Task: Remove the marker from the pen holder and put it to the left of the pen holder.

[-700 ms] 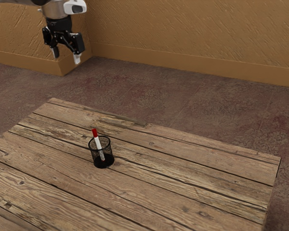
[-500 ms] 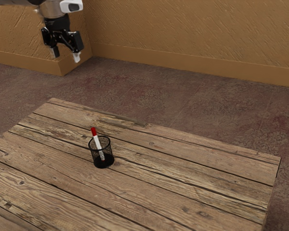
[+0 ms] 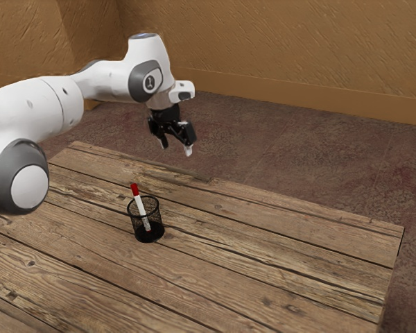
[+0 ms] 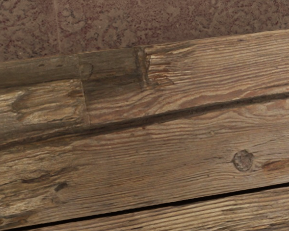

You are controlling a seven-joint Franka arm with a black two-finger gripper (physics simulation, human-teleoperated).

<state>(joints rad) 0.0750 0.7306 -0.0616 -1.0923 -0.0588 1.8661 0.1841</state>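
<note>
High over the table's far side in the exterior view, my black gripper [image 3: 175, 148] hangs open, its two fingertips apart and nothing between them. The black mesh pen holder [image 3: 149, 235] stands upright on the wooden table [image 3: 263, 284], lower in that view than the gripper and a little to the exterior view's left of it. Inside leans a white marker [image 3: 141, 206], its red end sticking out above the rim. The marker's lower part is seen through the mesh. My gripper touches neither of them.
In the wrist view, bare table planks [image 4: 149, 163] lie under my hand, with the table's edge and the patterned floor [image 4: 111, 24] beyond. The arm reaches in over the exterior view's left part of the table. A brown wall stands behind.
My arm has swung toward the exterior view's right and come lower, bringing the gripper from beyond the table to above its far side. The holder stands where it was.
</note>
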